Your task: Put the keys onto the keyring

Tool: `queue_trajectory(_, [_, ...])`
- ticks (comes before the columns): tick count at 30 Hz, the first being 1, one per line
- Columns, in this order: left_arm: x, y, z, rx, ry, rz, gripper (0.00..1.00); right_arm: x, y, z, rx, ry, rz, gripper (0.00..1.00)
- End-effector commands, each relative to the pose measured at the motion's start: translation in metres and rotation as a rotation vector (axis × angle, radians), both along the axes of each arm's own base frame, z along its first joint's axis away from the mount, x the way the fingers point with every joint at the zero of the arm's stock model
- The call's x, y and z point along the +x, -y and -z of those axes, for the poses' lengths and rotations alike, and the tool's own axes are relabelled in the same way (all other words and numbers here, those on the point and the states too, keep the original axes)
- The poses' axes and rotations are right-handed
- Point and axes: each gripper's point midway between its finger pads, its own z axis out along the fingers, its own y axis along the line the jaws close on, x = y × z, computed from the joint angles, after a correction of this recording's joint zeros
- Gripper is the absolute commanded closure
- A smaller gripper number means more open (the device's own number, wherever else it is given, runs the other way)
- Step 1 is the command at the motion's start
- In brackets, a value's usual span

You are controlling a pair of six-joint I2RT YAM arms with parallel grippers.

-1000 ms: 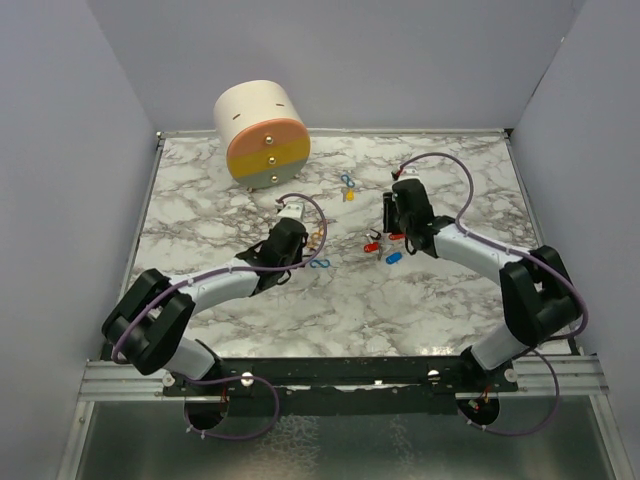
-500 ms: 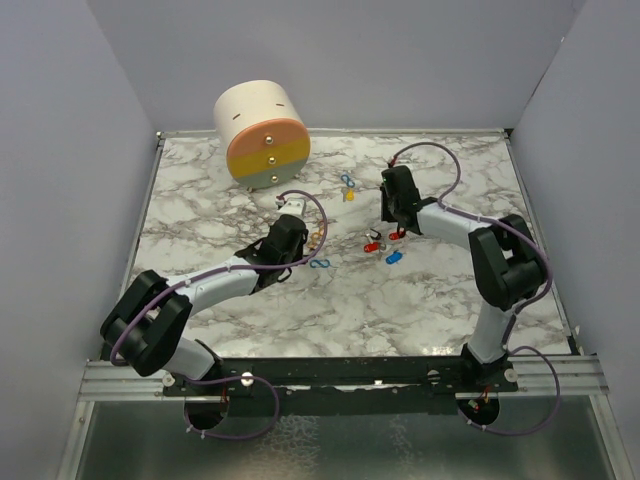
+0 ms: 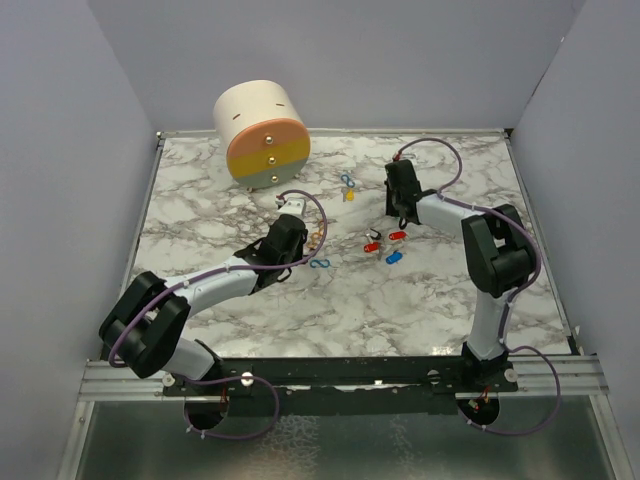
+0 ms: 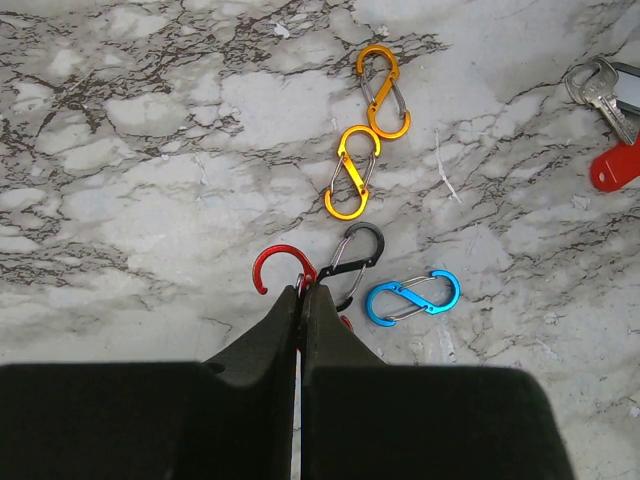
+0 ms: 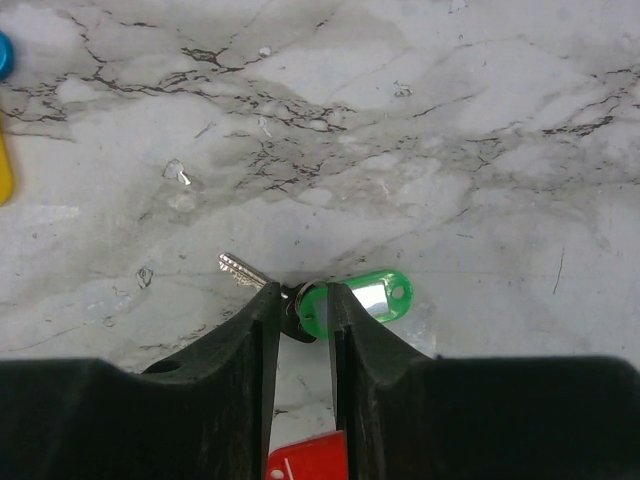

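Green key (image 5: 372, 297) not yet gripped by narrowly parted right end effector (image 5: 300, 292).

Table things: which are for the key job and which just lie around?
For the job: green key at right pincer's open tips, red key, blue key, yellow key, red clip in left pincer.
Lying about: round box, orange clips, black clip, blue clip.

Glossy marble-look table (image 5: 450, 120); shiny metal red clip (image 4: 275, 258); plastic-headed green key (image 5: 365, 297).

Top camera: fixed high behind the near edge, looking down over the whole table (image 3: 430, 300). Both wrist cameras: close, facing down on mid-surface patches, each inside the top view's field.
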Motion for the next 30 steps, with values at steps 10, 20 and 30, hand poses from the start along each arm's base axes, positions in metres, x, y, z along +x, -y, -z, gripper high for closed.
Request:
queue_trajectory(10, [0.003,0.006,-0.016,-0.028,0.029,0.023,1.00,0.007,0.001,0.011,-0.007,-0.023,0.009,0.75])
queue_trajectory(20, [0.002,0.006,-0.012,-0.023,0.021,0.025,1.00,0.008,0.003,0.015,-0.015,-0.033,0.012,0.79])
queue_trajectory(30, [0.002,0.007,-0.010,-0.024,0.017,0.025,1.00,0.007,0.010,0.011,-0.031,-0.024,0.041,0.98])
